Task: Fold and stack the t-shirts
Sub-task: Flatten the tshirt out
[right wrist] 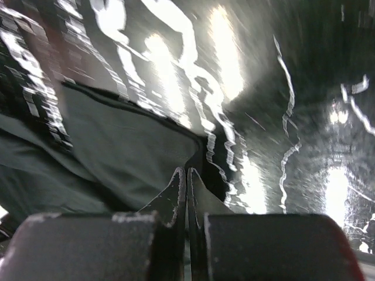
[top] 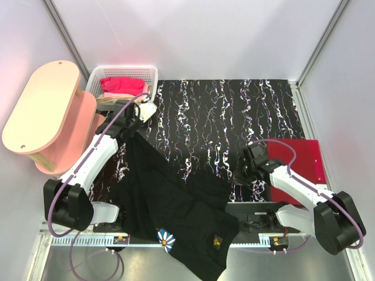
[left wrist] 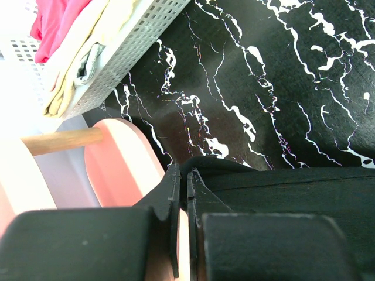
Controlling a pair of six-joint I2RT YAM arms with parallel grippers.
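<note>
The black t-shirt (top: 170,205) with a daisy print (top: 166,239) stretches between both grippers and hangs over the table's near edge. My left gripper (top: 133,130) is shut on its upper left edge near the basket; the left wrist view shows the jaws (left wrist: 183,175) pinching the black hem (left wrist: 293,193). My right gripper (top: 241,174) is shut on the shirt's right edge; the right wrist view, which is blurred, shows it (right wrist: 187,175) on a corner of the cloth (right wrist: 117,146). A stiff dark red object lies flat at the right. The pink t-shirt (top: 123,86) lies in the basket.
The white mesh basket (top: 149,73) stands at the back left and also holds cream cloth (left wrist: 76,58). A pink and wood stool (top: 44,105) stands left of the table, close to the left arm. The black marbled surface (top: 234,111) lies bare in the middle and back.
</note>
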